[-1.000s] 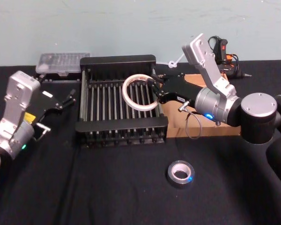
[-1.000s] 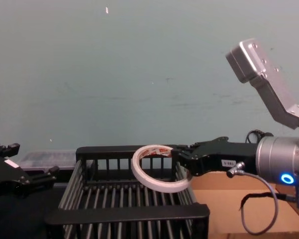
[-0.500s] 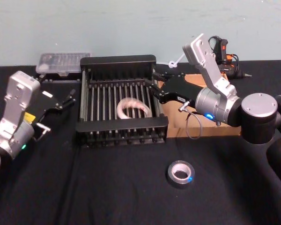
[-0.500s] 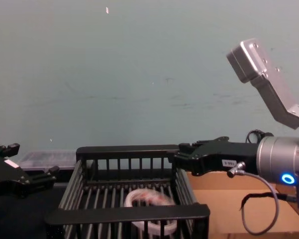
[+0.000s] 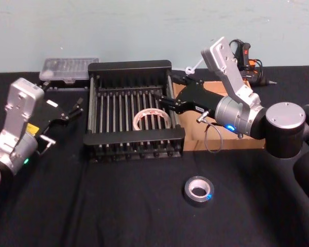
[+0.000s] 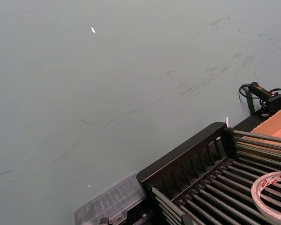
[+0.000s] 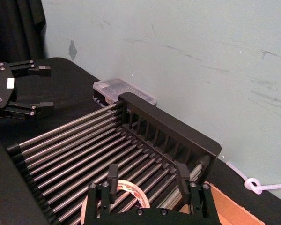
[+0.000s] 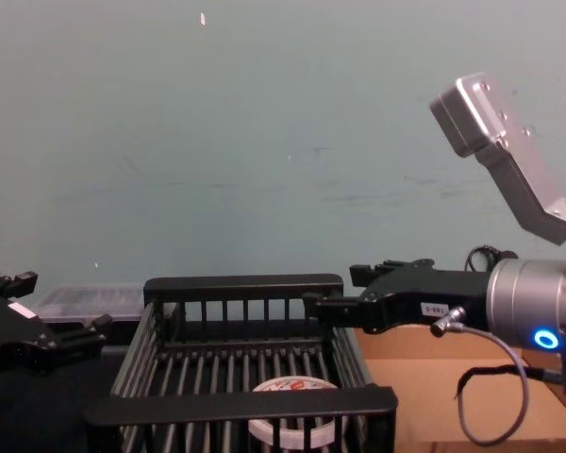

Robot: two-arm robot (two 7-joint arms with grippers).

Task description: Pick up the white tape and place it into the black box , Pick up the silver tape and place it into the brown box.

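Observation:
The white tape (image 5: 151, 111) lies flat on the slatted floor of the black box (image 5: 129, 66), toward its right side; I also see the white tape (image 8: 292, 385) through the crate's front bars. My right gripper (image 5: 170, 89) hovers open above the crate's right rim, empty, just over the white tape (image 7: 126, 187). The silver tape (image 5: 198, 200) rests on the black cloth in front, to the right of the crate. Under my right arm sits the brown box (image 5: 232, 141). At the far left my left gripper (image 5: 74, 108) stays parked, open.
A clear plastic case (image 5: 69, 68) lies behind the crate's left corner. A black and orange tool (image 5: 244, 56) and a white cord (image 5: 193, 67) sit at the back right. The black cloth (image 5: 118, 206) stretches in front of the crate.
My right gripper opened and let the white tape go. The roll fell from above the crate onto its floor and settled flat. The left arm stayed still.

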